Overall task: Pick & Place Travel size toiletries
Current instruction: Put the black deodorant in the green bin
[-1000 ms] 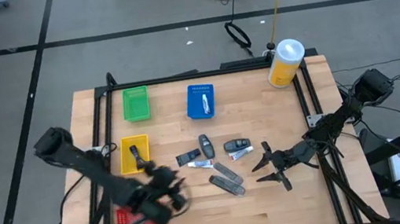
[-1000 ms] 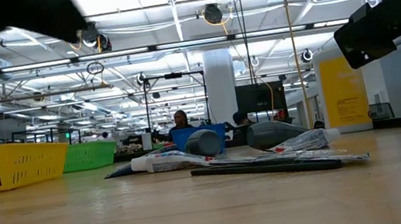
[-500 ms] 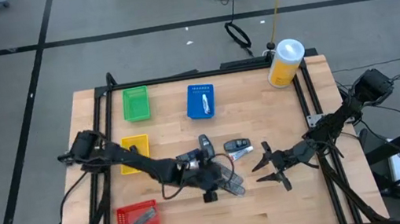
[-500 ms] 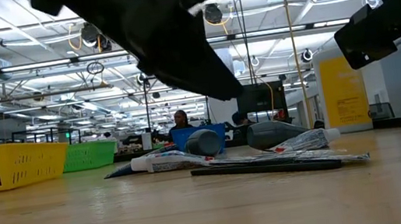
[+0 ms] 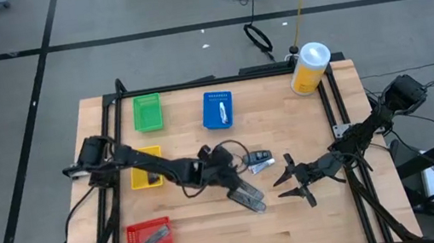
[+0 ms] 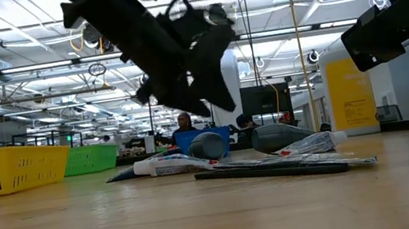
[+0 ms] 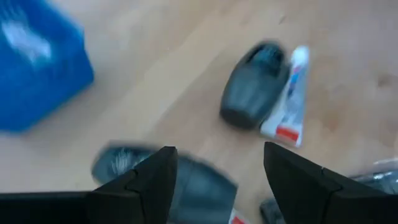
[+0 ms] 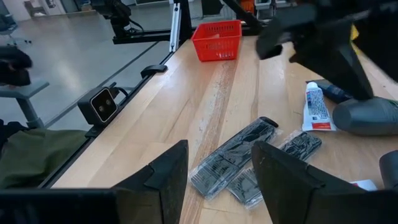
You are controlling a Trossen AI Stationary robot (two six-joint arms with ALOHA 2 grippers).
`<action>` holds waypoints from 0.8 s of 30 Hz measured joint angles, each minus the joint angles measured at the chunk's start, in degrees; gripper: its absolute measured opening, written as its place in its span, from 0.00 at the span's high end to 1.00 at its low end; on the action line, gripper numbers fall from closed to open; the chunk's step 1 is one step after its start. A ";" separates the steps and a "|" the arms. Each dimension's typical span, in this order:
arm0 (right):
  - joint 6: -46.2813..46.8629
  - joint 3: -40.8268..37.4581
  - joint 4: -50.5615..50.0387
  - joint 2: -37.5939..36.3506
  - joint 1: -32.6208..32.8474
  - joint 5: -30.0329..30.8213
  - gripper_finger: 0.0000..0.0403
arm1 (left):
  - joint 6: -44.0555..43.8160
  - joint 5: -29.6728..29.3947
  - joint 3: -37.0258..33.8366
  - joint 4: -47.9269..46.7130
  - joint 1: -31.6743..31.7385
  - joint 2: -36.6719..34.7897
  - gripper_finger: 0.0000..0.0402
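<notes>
STEP: approach for pick | LEFT: left gripper (image 5: 221, 157) fingers apart, empty, above dark bottle (image 7: 254, 93) near table (image 5: 301, 221) centre | RIGHT: right gripper (image 5: 293, 181) spread, waiting toward right edge | ITEMS: grey packets (image 5: 247, 193) beside (loose) | NEXT: likely descend, straddle one bottle, close.

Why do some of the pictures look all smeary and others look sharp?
In the left wrist view the blue plastic tray and the dark rounded bottle smear. In the low view the left gripper is a dark shape against bright ceiling lights. In the right wrist view the grey flat packets look crisp.
</notes>
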 joint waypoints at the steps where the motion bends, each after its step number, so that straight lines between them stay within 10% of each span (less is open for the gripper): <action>1: 0.00 0.00 -0.01 0.00 0.00 0.00 0.58 | -2.41 2.10 0.00 -1.61 0.75 0.00 0.42; 7: 0.00 0.00 0.00 0.00 0.00 0.00 0.58 | -12.85 7.08 0.00 -10.04 3.79 0.00 0.42; 24: 0.68 -0.02 -0.44 0.02 0.00 -0.04 0.58 | -5.39 13.23 0.04 -0.71 7.84 5.74 0.31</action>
